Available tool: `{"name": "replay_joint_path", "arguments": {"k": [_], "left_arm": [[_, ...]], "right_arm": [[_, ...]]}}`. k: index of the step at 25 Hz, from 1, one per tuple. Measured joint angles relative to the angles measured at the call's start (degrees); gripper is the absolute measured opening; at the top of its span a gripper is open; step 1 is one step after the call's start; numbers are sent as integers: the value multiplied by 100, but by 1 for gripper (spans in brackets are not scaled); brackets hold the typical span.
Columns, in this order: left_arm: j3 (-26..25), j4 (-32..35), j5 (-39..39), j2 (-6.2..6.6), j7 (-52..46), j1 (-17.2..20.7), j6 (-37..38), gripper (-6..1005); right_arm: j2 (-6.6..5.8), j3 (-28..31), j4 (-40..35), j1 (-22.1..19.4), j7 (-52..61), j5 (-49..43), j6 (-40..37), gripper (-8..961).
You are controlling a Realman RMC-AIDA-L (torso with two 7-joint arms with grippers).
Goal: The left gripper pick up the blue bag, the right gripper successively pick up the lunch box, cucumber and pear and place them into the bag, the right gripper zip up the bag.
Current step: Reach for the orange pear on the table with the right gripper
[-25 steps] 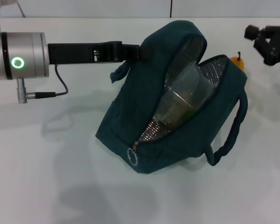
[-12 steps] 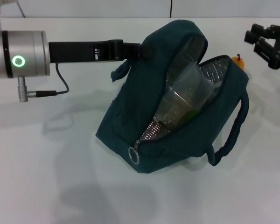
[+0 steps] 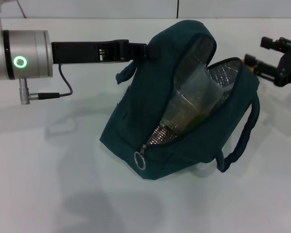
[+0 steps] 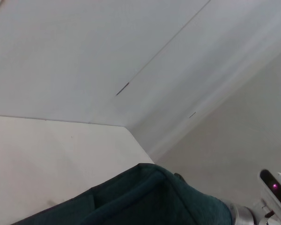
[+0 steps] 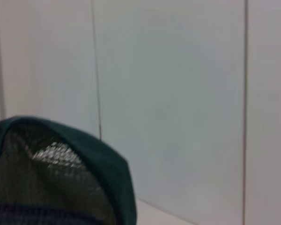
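Bag held open, pear side crowded.
My left gripper (image 3: 144,51) pinches the blue bag (image 3: 150,111) at its upper rim; bare table (image 3: 48,184) lies wide in front. My right gripper (image 3: 262,60) (fingers spread) nears the one pear (image 3: 252,68) behind the bag. One lunch box (image 3: 194,99) sits inside.

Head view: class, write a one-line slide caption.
Left end effector holds the open blue bag, lunch box inside; right end effector nears the pear.

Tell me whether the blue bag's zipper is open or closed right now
Open. The blue bag gapes along its top, showing silvery lining and the clear lunch box inside; the zipper pull sits at the near end.
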Motion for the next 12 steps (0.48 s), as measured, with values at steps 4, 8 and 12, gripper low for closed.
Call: {"name": "replay_joint_path", "arguments": {"k": [4,8,12], "left_arm": [[0,5,0,0,-19,-2,-7,70],[0,-2,0,0,-21,-2,-34,71],[0,-10,-5,0,-21,-2,-35,71]], "right_arm": [[30,-246,8,0,-60,19,287,744],[39,-253,123,69,-142,65,410,758],[29,-232,277,196,-228,75,570,772]]}}
